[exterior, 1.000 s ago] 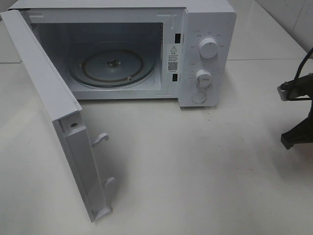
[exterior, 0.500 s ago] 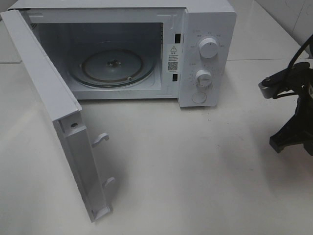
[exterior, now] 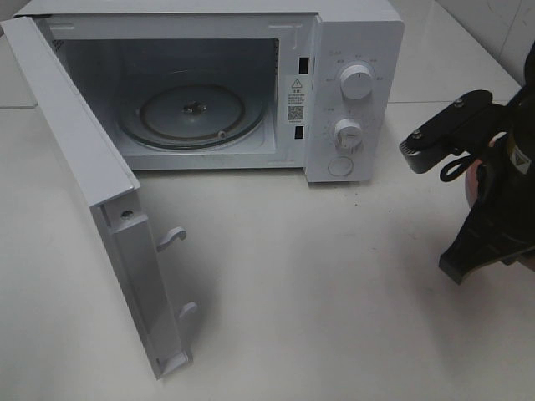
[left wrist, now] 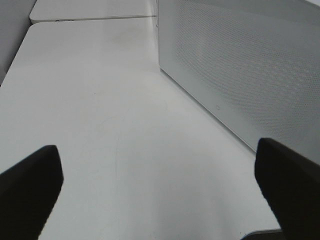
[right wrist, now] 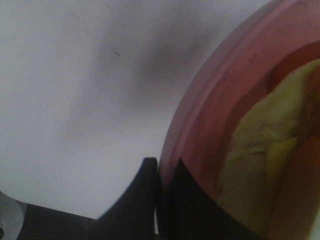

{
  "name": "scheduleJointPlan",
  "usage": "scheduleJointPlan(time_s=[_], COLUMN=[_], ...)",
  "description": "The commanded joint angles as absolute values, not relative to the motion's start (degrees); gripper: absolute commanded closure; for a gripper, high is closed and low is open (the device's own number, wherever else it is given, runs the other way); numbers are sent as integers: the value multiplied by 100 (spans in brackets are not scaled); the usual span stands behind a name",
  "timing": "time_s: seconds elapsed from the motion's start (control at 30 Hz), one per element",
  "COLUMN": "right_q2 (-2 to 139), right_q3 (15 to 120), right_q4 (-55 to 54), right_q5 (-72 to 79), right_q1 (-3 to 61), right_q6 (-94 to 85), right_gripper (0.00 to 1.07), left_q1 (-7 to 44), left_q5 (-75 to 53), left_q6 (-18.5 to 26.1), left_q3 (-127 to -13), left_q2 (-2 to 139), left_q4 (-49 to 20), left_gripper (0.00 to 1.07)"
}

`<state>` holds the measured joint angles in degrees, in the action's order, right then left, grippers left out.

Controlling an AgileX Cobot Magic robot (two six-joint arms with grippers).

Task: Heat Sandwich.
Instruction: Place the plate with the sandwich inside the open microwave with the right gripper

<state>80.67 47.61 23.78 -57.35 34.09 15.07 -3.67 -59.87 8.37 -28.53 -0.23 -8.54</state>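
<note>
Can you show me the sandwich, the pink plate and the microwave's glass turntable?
sandwich (right wrist: 260, 145), right wrist view, its yellowish top surface.
pink plate (right wrist: 200, 125), right wrist view, its raised rim.
glass turntable (exterior: 159, 113), high exterior view, glass left of the hub.

Left gripper (left wrist: 160, 187) wide — right gripper (right wrist: 161, 170) (clamped)

This looks like a kitchen spot set up for a robot. A white microwave (exterior: 368, 50) stands on a white counter (exterior: 334, 292). Its door (exterior: 134, 259) is wide open, and a round glass tray (exterior: 192, 113) sits inside. White wall tiles (exterior: 493, 21) show in the corner. A sandwich (right wrist: 260, 145) lies on a pink plate (right wrist: 210, 115), and a black robot arm (exterior: 493, 209) is near.
</note>
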Motion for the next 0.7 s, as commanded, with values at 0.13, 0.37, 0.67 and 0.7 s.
scheduleJointPlan(time_s=[0.13, 0.37, 0.67, 0.7], right_q2=[7872, 7804, 7804, 7804], right_q3=[4733, 4733, 4733, 4733], right_q4=[2492, 2498, 2498, 2498], right_q5=[-6091, -6222, -6308, -6308], right_q1=[4034, 4629, 5437, 5609], right_q6=[1312, 1255, 1054, 991], right_gripper=[107, 107, 106, 106], left_q1=[-338, -338, -338, -338], left_q5=[-5907, -5907, -5907, -5907], left_q6=[819, 819, 819, 819], left_q3=[-2848, -2848, -2848, -2848], left_q2=[-172, -172, -172, -172], left_q4=[-859, -859, -859, -859], left_gripper=[5, 5, 5, 5])
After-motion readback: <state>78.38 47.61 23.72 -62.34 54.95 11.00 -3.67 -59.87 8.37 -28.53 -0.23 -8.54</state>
